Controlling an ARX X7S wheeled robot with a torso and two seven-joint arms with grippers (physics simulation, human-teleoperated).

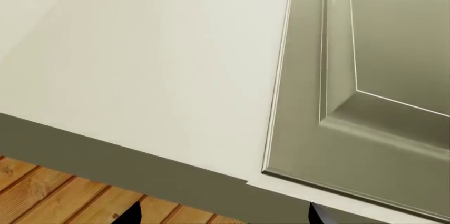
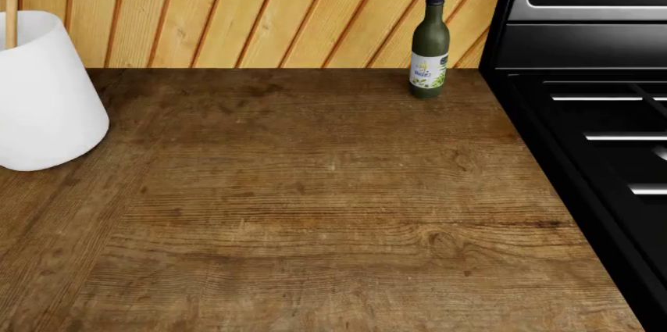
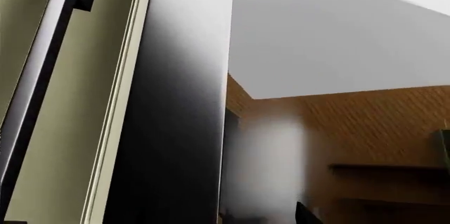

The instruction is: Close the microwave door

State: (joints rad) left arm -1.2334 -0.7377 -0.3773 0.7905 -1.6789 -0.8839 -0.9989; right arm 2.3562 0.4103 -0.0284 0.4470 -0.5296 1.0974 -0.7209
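The head view shows a broad brown wooden surface (image 2: 312,215) with a white container (image 2: 42,90) at its left edge, a green bottle (image 2: 429,44) upright near the plank back wall, and a black stove (image 2: 594,113) along its right edge. No microwave is recognisable in any view. Only dark tips of the left pincer (image 1: 221,214) and right pincer (image 3: 304,214) show beside cabinet panels, so I cannot tell their spread.

1 green bottle (image 2: 429,44), 1 white container (image 2: 44,94), 1 black stove (image 2: 583,105).
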